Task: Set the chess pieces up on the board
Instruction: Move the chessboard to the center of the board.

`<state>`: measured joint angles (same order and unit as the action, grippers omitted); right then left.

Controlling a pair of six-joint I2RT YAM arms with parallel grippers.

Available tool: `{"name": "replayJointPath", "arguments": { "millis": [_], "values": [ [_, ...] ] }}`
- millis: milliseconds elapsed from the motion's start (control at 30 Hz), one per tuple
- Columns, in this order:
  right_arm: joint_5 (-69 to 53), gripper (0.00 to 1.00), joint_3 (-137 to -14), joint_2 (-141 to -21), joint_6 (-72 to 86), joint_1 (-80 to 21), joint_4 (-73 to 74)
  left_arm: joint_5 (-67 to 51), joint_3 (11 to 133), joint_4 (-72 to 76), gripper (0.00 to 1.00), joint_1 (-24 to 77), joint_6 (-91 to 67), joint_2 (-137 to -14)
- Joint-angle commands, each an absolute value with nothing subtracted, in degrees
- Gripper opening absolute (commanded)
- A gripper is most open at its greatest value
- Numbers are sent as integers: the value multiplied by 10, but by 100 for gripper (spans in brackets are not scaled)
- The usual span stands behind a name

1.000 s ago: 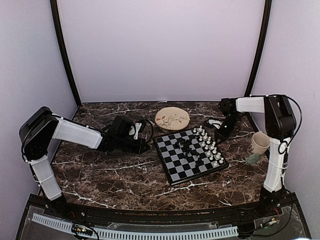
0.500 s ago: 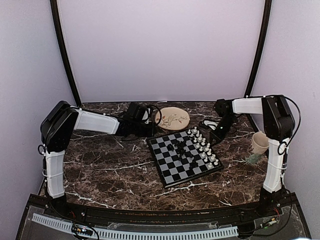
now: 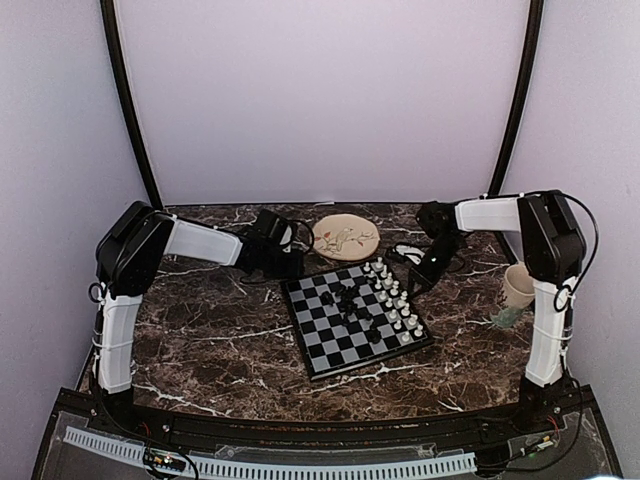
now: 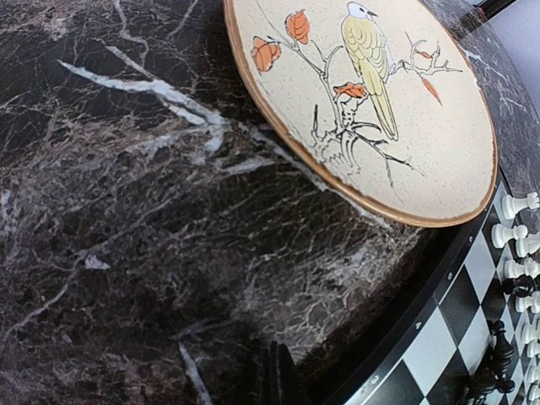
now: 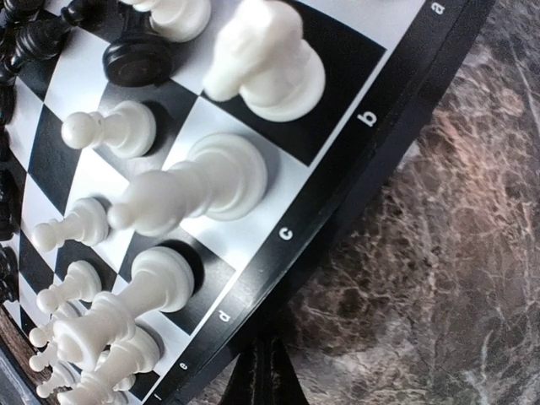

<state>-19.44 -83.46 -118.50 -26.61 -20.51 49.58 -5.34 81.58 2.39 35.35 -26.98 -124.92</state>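
Observation:
The board [image 3: 340,340] lies skewed in the middle of the table. White chess pieces [image 3: 396,297] stand in two rows along its right side, and black chess pieces [image 3: 352,298] lie bunched near its centre. My right gripper [image 3: 412,283] is shut, its tips [image 5: 266,371] pressed against the board's black border [image 5: 337,169] by the letter d, beside the white pieces [image 5: 194,181]. My left gripper [image 3: 295,268] is shut and empty, low over the marble just off the board's far left corner [image 4: 439,337]; its tips [image 4: 274,380] are apart from the board.
A round beige plate [image 3: 345,237] with a bird painted on it [image 4: 363,101] lies just behind the board, close to my left gripper. A pale cup [image 3: 518,285] stands at the right by the right arm's base. Curved black posts frame the back wall.
The board has slid left and turned a little, with my right gripper following against its right edge. My left arm swung toward the back, its gripper ending by the board's far left corner.

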Motion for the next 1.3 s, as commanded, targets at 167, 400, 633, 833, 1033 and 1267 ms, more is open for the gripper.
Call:
{"name": "replayJointPath", "arguments": {
  "millis": [167, 400, 633, 833, 1033, 1267],
  "values": [
    [-225, 0, -775, -1199, -259, -241, 510, -86, 812, 0, 0, 356, -255, -1243],
    [-264, 0, -749, -1187, -262, -257, 511, -125, 778, 33, 0, 356, -257, -1234],
    [-280, 0, -727, -1179, -266, -278, 511, -150, 748, 58, 0, 356, -252, -1224],
    [-284, 0, -722, -1180, -266, -283, 511, -143, 744, 68, 0, 356, -245, -1222],
    [-264, 0, -709, -1168, -265, -280, 501, -119, 789, 42, 0, 343, -205, -1207],
    [-216, 0, -697, -1104, -261, -254, 487, -117, 815, 15, 0, 309, -161, -1126]
  ]
}}
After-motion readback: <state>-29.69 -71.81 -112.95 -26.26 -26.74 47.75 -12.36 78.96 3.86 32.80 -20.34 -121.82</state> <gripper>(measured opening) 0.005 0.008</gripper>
